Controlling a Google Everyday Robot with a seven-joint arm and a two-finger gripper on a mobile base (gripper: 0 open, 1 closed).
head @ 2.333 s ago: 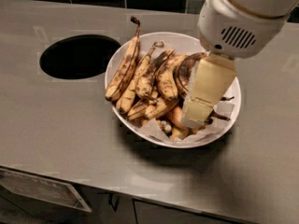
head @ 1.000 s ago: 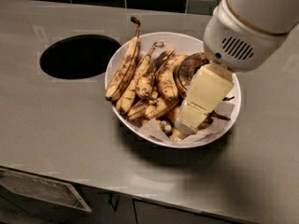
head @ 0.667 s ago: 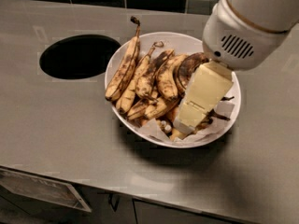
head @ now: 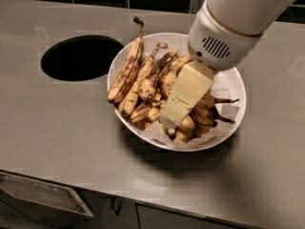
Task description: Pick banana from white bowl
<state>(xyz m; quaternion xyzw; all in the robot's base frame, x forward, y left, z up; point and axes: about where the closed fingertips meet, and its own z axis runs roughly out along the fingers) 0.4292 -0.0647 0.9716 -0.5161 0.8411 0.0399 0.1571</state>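
In the camera view, the gripper (head: 170, 120) hovers above the white bowl (head: 167, 36). It reaches in from the 1 o'clock side, with its tip above the 6 o'clock part of the pile. You see only its broad cream back, so you cannot tell whether it is open or closed, or whether it holds anything.

The banana (head: 206, 109) you want seems to be the thick, dark, curved one just to the 3 o'clock side of the gripper. It is partly hidden by the gripper. Its thin stem points out toward 3 o'clock over the paper (head: 228, 82). The long bananas (head: 127, 70) lie on the 9 o'clock side of the bowl, apart from the tool.

To do this step well, I judge that your grasp should straddle the thick middle of the dark banana, not a neighbour and not the stem. The banana looks overripe and probably soft, so squeeze gently, since a hard grip could split it. Watch that the paper is not pinched along with it. When you lift, go straight up and slowly. That way the fruit leaning against it does not tumble onto the counter (head: 71, 132) or roll toward the hole (head: 81, 57) at 9 o'clock.
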